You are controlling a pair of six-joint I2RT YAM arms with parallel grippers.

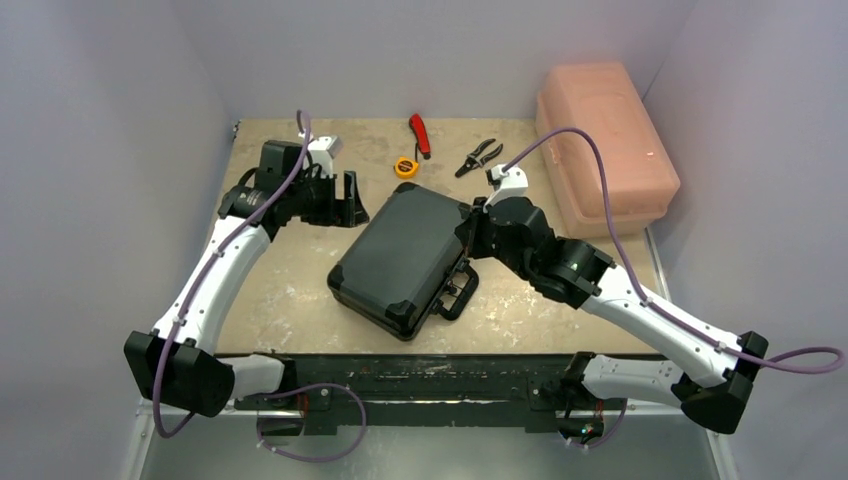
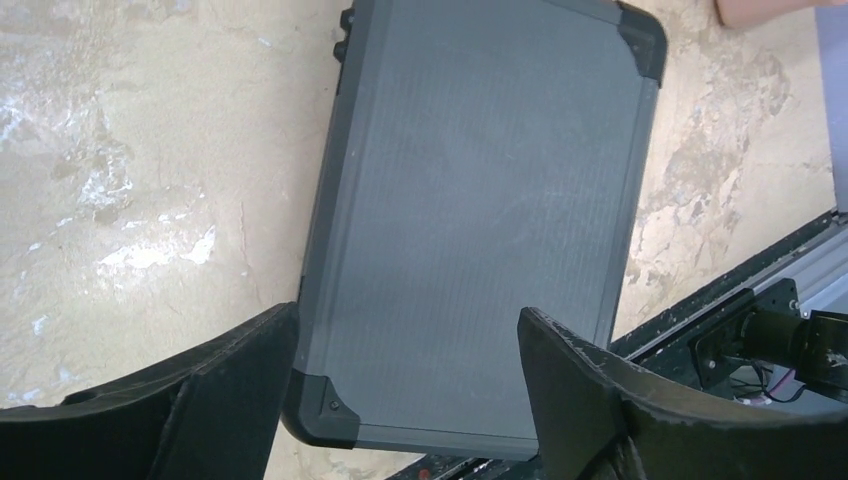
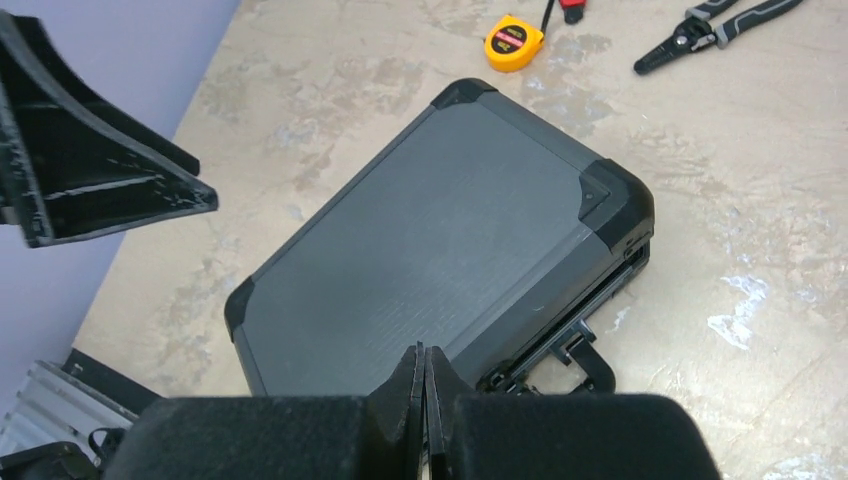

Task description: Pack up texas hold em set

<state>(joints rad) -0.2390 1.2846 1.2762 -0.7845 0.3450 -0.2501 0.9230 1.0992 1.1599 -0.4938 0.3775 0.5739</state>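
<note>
The black briefcase (image 1: 405,255) of the texas hold em set lies flat in the middle of the table with its lid down and its handle (image 1: 458,295) toward the right. The chips, cards and buttons are out of view. My left gripper (image 1: 340,203) hovers just off the case's far left side, open and holding nothing. In the left wrist view the case (image 2: 480,200) fills the space beyond the left gripper (image 2: 407,315). My right gripper (image 1: 470,225) is shut and empty at the case's far right corner. In the right wrist view the right gripper (image 3: 424,350) sits well above the lid (image 3: 430,240).
A pink plastic box (image 1: 605,145) stands at the back right. A yellow tape measure (image 1: 405,167), a red-handled tool (image 1: 420,135) and pliers (image 1: 480,157) lie behind the case. Walls close in the table on three sides, and a black rail (image 1: 450,375) runs along the near edge.
</note>
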